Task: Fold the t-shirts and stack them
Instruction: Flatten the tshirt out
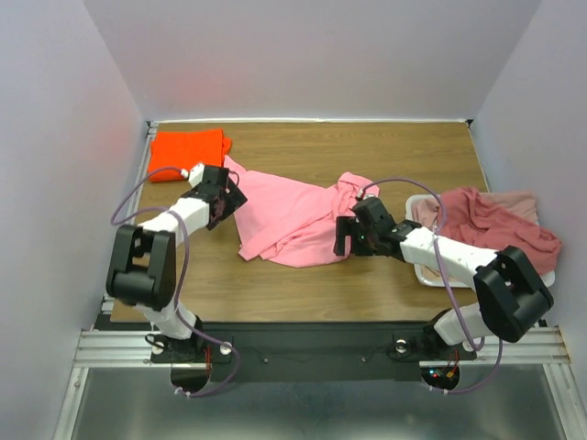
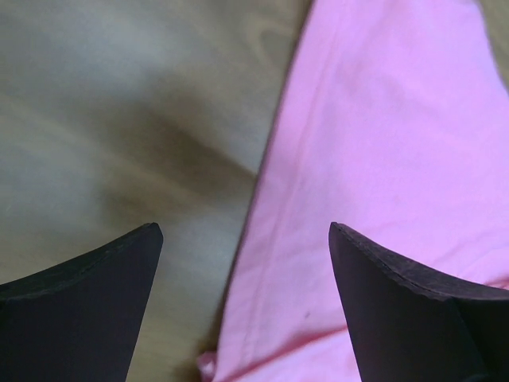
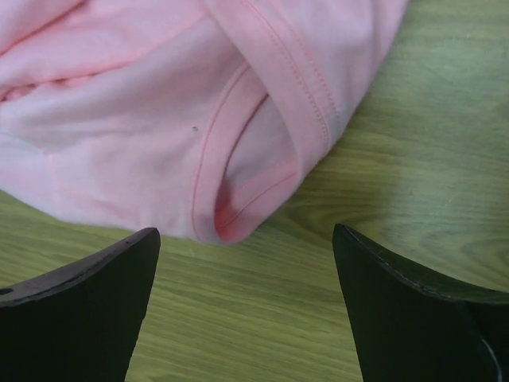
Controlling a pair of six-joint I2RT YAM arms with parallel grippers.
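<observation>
A light pink t-shirt lies crumpled and spread in the middle of the wooden table. A bright orange t-shirt lies folded at the far left. A dusty rose t-shirt and a pale pink one are heaped on the white tray at the right. My left gripper is open over the pink shirt's left edge. My right gripper is open just off the shirt's right hem, above bare wood.
The table is walled on three sides by white panels. A black rail runs along the near edge by the arm bases. The tray sits close to the right wall.
</observation>
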